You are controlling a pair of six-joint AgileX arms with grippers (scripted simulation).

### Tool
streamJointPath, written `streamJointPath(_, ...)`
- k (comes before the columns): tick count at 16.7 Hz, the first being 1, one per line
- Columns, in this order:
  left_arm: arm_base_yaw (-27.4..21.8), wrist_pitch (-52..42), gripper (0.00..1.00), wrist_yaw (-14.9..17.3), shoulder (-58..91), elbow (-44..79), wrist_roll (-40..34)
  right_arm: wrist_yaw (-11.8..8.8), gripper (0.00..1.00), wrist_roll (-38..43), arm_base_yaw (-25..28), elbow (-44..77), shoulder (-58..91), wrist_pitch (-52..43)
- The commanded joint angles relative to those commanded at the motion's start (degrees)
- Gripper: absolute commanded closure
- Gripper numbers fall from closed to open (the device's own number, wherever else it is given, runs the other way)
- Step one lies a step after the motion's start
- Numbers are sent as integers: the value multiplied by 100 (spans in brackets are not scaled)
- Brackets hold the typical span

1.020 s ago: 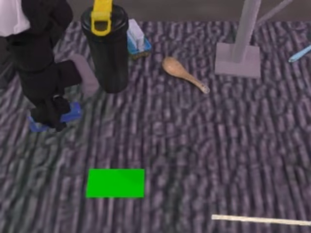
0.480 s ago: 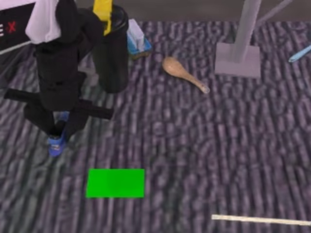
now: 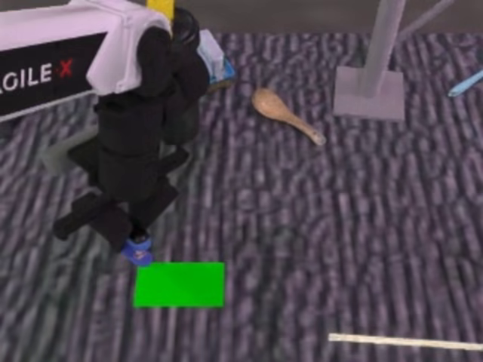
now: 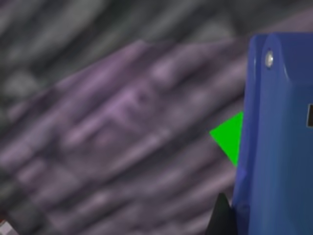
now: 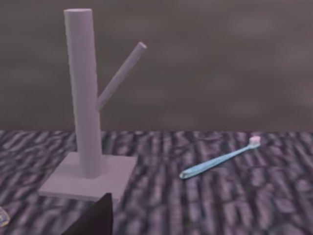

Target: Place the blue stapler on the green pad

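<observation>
My left gripper (image 3: 136, 243) is shut on the blue stapler (image 3: 139, 251), holding it above the cloth just beyond the far left corner of the green pad (image 3: 179, 284). From above, only the stapler's lower end peeks out under the black wrist. In the left wrist view the stapler (image 4: 279, 137) fills one side, with one dark fingertip (image 4: 222, 220) against it and a corner of the green pad (image 4: 229, 137) behind it. My right gripper (image 5: 100, 218) is parked outside the top view, near the grey stand.
A black canister (image 3: 186, 34) with a yellow handle stands behind the left arm, a blue-and-white block (image 3: 215, 56) beside it. A wooden spoon (image 3: 283, 113), a grey branched stand (image 3: 370, 90), a light-blue toothbrush (image 5: 220, 159) and a pale stick (image 3: 407, 342) lie to the right.
My left arm has carried the stapler off the cloth at the left and toward the front, from beside the canister to just short of the green pad's far left corner.
</observation>
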Motion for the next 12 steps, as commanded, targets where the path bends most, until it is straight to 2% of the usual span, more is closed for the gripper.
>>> streamJointPath(3,-225,190,100,151,-108,-51,-1908,0,0,0,0,0,0,0)
streamJointPath(6,-393,451,100,296,-270,-81,-3339,0,0,0,0,0,0,0)
streamJointPath(9,-493,704,100,409,-438,-103,-4253,0,0,0,0,0,0,0)
streamJointPath(12,-532,846,100,465,-533,-116,-4635,0,0,0,0,0,0,0)
